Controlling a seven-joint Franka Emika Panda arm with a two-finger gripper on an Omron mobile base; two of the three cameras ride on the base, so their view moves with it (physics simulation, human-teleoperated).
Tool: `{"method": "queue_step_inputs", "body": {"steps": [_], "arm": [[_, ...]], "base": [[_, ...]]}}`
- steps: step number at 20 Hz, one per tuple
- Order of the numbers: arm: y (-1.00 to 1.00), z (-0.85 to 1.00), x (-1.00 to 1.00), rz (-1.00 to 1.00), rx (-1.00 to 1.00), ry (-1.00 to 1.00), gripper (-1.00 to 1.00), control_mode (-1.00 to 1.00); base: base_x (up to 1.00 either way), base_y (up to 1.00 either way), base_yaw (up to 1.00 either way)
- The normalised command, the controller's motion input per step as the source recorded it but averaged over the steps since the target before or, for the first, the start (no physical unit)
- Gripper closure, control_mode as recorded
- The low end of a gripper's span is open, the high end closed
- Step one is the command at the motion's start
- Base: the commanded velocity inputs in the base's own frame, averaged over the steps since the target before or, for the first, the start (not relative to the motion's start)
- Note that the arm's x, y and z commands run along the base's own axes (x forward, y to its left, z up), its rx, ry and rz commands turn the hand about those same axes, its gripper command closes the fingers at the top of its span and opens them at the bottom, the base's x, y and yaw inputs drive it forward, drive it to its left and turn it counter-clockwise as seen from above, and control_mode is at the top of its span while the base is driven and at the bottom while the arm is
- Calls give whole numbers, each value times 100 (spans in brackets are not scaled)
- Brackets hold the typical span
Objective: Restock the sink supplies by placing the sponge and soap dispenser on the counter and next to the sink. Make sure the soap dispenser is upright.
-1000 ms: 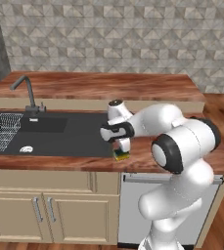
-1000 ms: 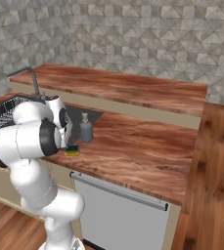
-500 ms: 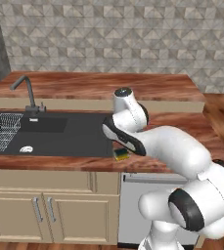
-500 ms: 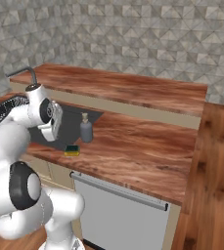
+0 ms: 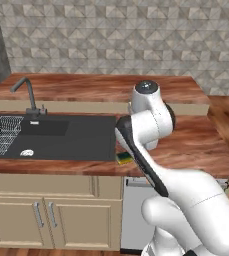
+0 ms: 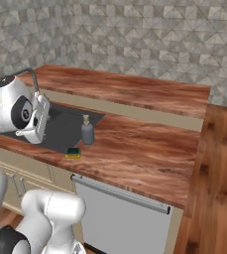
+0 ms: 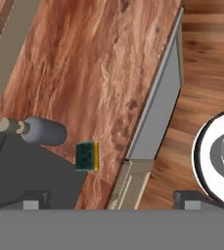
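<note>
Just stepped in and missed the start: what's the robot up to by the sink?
It is restocking the sink. The soap dispenser stands upright on the counter at the sink's right edge, with the sponge lying just in front of it near the counter's front edge. The arm is raised above them and its hand holds nothing.

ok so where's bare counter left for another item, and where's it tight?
Free: the wide counter stretch right of the soap dispenser, out to the counter's right end, and the raised back ledge under the stone wall. Crowded: the sink's right edge, where the upright dispenser and the sponge sit close together near the front lip.
</note>
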Motion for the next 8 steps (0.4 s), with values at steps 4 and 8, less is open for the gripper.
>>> {"method": "queue_step_inputs", "body": {"steps": [4, 8], "arm": [[-42, 100, -76, 0, 0, -5, -100, -100], [-58, 100, -54, 0, 0, -6, -100, -100]], "base": [[0, 0, 0], [0, 0, 0]]}}
